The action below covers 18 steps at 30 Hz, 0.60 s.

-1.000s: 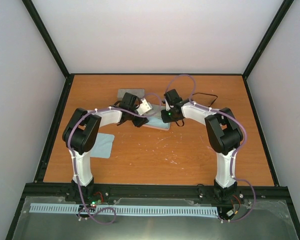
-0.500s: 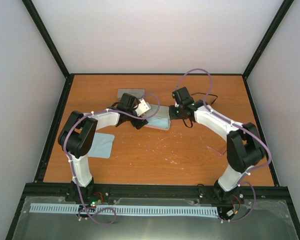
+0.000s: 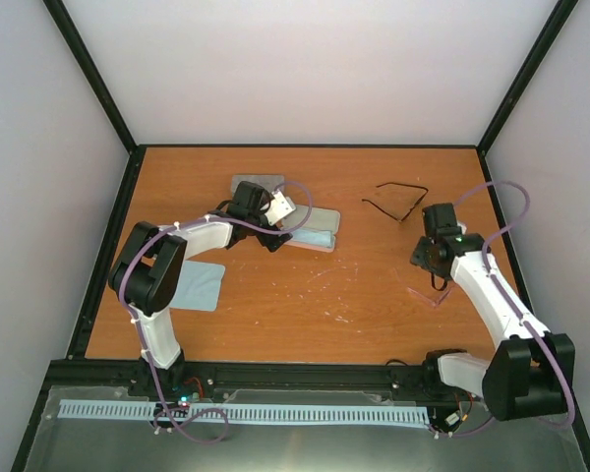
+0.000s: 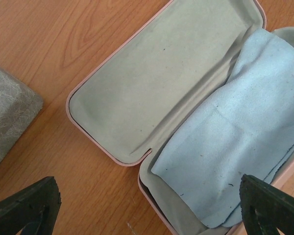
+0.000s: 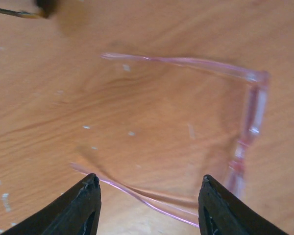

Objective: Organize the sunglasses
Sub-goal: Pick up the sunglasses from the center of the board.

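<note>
- Sunglasses (image 3: 395, 202), black, lie with arms unfolded near the bench's far right corner, clear of both hands; which way the front runs I cannot tell.
- The right hand (image 5: 148, 183) is the nearer; they lie beyond it, toward the far edge.
- It hovers partly open, holding nothing, over a pink pair (image 5: 255, 107) with arms spread.
- The left hand (image 4: 147, 196) is spread wide and empty above the pink case (image 4: 152, 93).
- That case lies open near the far edge, a cloth (image 4: 235, 147) in one half, the other half bare.
- A grey case (image 3: 256, 184) sits just beside it.
</note>
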Available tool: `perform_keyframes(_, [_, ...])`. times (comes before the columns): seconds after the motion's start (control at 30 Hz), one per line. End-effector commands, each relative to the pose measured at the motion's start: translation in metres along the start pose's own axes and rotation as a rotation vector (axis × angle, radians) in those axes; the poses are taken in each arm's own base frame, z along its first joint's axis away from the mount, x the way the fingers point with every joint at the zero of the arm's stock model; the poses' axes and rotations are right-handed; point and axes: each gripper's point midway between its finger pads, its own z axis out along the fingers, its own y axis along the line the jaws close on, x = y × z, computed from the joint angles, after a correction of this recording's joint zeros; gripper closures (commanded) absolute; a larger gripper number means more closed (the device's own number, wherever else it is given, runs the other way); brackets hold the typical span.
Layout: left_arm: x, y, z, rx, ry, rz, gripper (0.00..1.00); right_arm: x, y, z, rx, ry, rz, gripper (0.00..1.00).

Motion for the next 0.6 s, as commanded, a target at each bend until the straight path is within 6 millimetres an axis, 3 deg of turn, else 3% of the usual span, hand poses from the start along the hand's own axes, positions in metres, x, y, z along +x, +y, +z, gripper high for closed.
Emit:
perform_keyframes(0.0, [-0.014,0.003,-0.006,-0.018,-0.042,-0.004,0.01,0.026,-0.047,-0.003,0.146,0.085,0.073,0.45])
perform_keyframes(0.2, [-0.023,0.009,-0.009,-0.045,-0.055,0.001,0.01,0.037,-0.070,0.001,0.226,0.160,0.170,0.45])
perform_keyframes(0.57, [-0.045,0.020,-0.023,-0.084,-0.105,-0.017,0.00,0.047,-0.087,0.016,0.246,0.243,0.298,0.44])
